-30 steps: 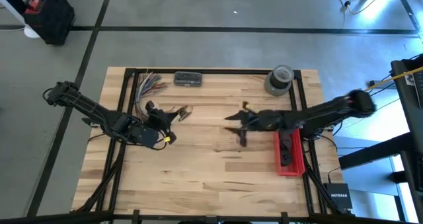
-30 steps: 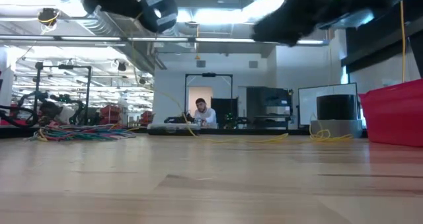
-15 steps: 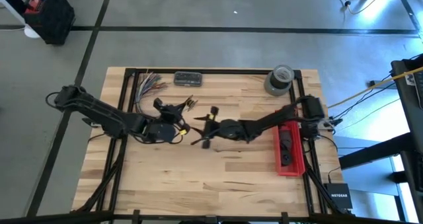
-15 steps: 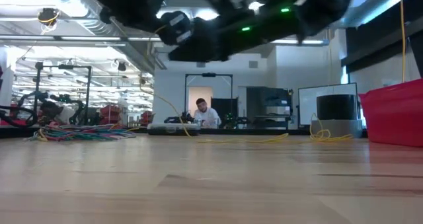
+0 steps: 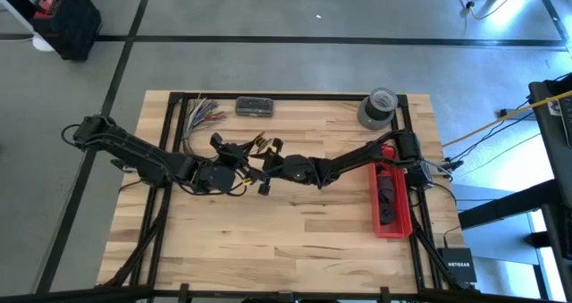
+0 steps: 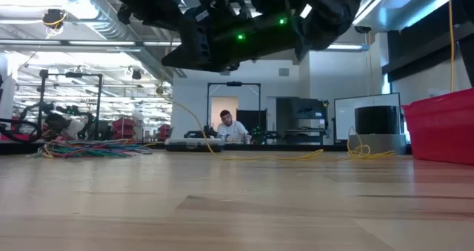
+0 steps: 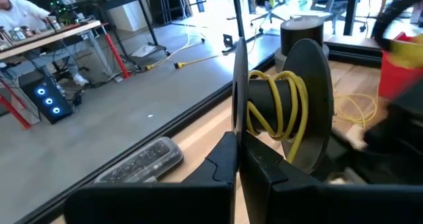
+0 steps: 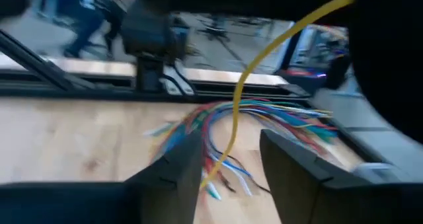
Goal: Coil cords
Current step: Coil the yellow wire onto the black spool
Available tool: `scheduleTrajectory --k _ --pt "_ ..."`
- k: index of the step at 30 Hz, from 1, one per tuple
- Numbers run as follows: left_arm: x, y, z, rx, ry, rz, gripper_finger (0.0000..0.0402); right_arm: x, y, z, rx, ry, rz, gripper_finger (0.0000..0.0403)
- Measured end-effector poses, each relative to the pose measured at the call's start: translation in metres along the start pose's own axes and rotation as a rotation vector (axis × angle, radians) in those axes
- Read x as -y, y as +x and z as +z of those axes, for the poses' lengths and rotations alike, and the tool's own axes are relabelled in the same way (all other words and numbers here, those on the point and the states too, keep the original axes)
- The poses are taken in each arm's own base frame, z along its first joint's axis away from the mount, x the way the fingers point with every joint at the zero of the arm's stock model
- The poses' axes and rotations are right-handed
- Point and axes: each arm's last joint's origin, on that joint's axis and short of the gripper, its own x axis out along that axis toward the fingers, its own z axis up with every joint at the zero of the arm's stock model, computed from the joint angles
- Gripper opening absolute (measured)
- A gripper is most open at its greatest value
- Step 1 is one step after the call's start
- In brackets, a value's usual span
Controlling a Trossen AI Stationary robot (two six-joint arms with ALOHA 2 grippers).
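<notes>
A black spool [image 7: 310, 98] carries several turns of yellow cord [image 7: 281, 108] on its hub. My left gripper [image 5: 234, 153] is shut on this spool above the table's far left part. The cord's free run lies slack along the table's far side [image 6: 296, 156]. My right gripper [image 5: 266, 176] is open, right beside the spool. In the right wrist view a run of the yellow cord [image 8: 241, 112] passes between its two fingers [image 8: 175, 168]. I cannot tell whether they touch it. My left gripper pinches the spool's near flange [image 7: 238, 112], a thin black disc, between its two fingers at the disc's lower rim. The spool stands out beyond the fingertips, its axis across the fingers, lifted clear of the table.
A bundle of multicoloured wires [image 5: 201, 115] lies at the far left. A dark flat case [image 5: 255, 106] and a grey tape roll [image 5: 377, 106] are at the far edge. A red bin [image 5: 391, 205] stands at the right. A person sits far off in the room [image 6: 226, 125].
My right gripper has gone a long way toward the table's left edge, from near the red bin to right beside the spool. My left gripper has shifted a little toward the right and far edge with the spool.
</notes>
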Motion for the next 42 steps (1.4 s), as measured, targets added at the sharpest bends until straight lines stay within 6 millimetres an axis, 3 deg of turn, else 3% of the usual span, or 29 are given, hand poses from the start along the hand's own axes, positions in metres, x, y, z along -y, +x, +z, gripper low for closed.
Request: scheduleTrajectory --k 7,17,21,25,30,42 --pt "0.0 0.0 0.0 0.001 0.003 0.004 0.0 0.017 0.006 -0.001 0.019 0.077 0.019 0.01" --pt "0.001 -0.001 0.002 0.008 0.015 -0.014 0.0 0.016 0.005 -0.002 0.009 0.025 0.036 0.0008" --pt "0.002 -0.012 0.002 0.012 0.073 -0.061 0.0 0.016 0.002 -0.006 -0.102 -0.088 -0.067 0.0014" --pt "-0.005 -0.034 0.01 0.038 0.073 -0.132 0.0 0.015 -0.005 0.004 -0.155 -0.18 -0.12 0.0006" --pt "-0.018 -0.049 0.003 -0.022 0.058 -0.19 0.0 0.015 -0.02 0.019 -0.24 -0.277 -0.163 0.001" --pt "-0.017 -0.037 -0.017 -0.162 0.258 -0.199 0.0 0.024 -0.037 0.04 -0.291 -0.309 -0.203 0.0016"
